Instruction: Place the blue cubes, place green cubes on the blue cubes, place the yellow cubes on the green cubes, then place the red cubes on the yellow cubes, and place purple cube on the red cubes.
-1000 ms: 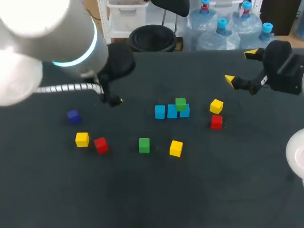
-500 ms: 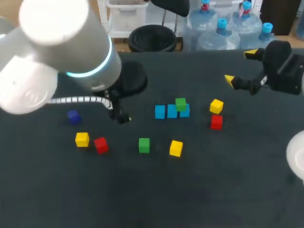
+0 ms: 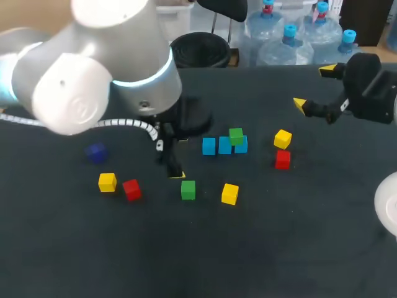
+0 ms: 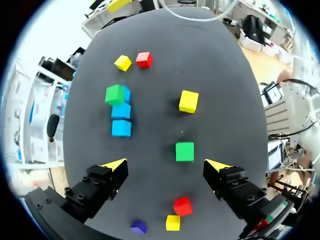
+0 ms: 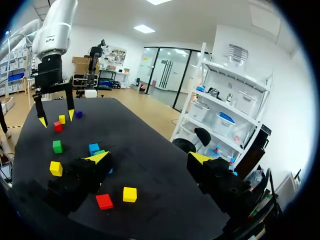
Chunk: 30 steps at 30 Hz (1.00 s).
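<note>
Left wrist view: left hand [image 4: 165, 163] open, nothing held; lone green cube [image 4: 184, 151] just ahead of its fingers. Right hand [image 5: 148, 157] open, empty, above worktop [image 5: 150, 132].

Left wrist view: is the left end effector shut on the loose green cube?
No, the loose green cube lies just ahead of the left end effector, whose fingers stand wide open and touch nothing.

Bare black worktop [image 3: 205, 248] surrounds the lone green cube [image 3: 188, 190] at centre frame; the yellow cube [image 3: 229, 194] to its right stands apart.
</note>
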### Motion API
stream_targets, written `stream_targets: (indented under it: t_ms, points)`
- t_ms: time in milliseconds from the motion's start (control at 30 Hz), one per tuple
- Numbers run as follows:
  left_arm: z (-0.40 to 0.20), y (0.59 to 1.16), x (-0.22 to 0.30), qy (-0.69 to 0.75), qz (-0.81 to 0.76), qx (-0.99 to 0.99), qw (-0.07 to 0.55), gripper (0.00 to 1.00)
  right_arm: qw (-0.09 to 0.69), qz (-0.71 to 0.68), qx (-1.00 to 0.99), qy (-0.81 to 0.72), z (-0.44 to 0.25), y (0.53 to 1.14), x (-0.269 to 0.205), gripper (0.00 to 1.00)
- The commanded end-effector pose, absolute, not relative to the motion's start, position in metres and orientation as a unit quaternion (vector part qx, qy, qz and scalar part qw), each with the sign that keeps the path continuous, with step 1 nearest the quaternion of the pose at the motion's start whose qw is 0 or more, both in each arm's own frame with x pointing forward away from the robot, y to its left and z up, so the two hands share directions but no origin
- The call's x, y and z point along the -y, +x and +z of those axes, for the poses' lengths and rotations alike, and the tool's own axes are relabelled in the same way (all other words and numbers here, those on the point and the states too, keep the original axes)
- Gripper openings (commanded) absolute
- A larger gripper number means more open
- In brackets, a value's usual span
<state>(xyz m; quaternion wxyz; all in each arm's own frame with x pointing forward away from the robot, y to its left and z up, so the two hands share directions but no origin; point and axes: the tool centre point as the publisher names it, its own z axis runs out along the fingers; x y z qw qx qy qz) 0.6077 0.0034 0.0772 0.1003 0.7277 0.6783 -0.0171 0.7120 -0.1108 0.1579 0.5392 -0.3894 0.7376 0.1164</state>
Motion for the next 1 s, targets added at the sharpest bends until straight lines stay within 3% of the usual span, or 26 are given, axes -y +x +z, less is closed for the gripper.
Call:
stream_targets:
  t_ms: [33,367,767,1000]
  points:
    - [0.076,0.617,-0.001,0.733,-0.042,-0.676,0.056,1.0,0.539,0.118,-0.737,-0.39,0.158,0.712,0.112,1.0]
    - [0.062,0.606,-0.006,0.697,-0.053,-0.715,0.004,1.0,0.539,0.118,-0.737,-0.39,0.158,0.712,0.112,1.0]
    - [0.06,0.601,-0.004,0.677,-0.026,-0.732,0.075,1.0,0.539,0.118,-0.737,-0.39,0.158,0.712,0.112,1.0]
    - [0.058,0.587,-0.008,0.703,-0.03,-0.71,0.044,1.0,0.539,0.118,-0.737,-0.39,0.158,0.712,0.112,1.0]
